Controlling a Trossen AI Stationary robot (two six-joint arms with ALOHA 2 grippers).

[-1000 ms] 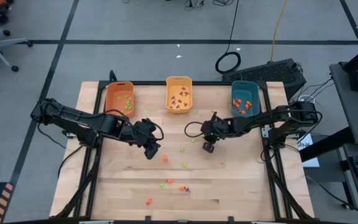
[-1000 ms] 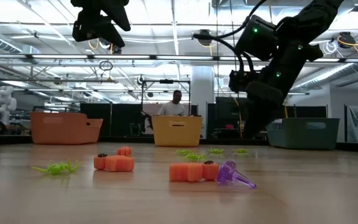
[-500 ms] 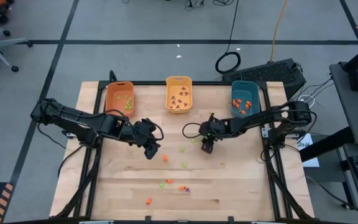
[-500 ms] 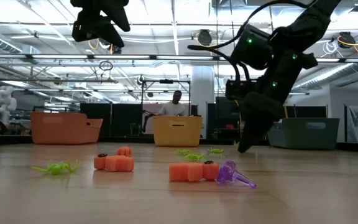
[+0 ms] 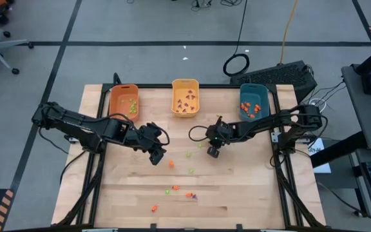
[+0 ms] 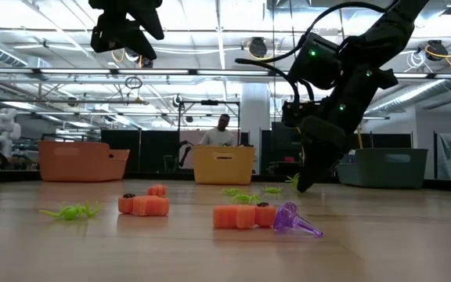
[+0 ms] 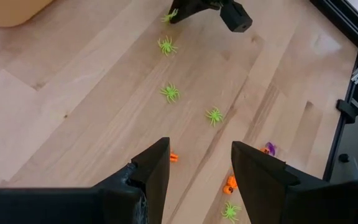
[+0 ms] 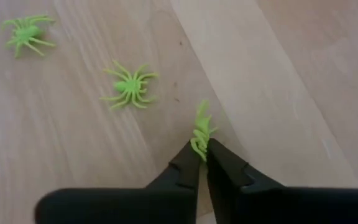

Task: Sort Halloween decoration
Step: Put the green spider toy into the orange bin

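a green spider point(image 8: 201, 132) is pinched by just its legs in the right gripper point(image 8: 202, 160) fingers, low over the tabletop point(image 5: 237, 187). it could easily be dropped when lifted (thin grip). left gripper point(image 7: 199, 163) is parked released.

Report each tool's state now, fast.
Left tool: open, holding nothing, hovering above the table.
Right tool: shut on a green spider, low over the table.
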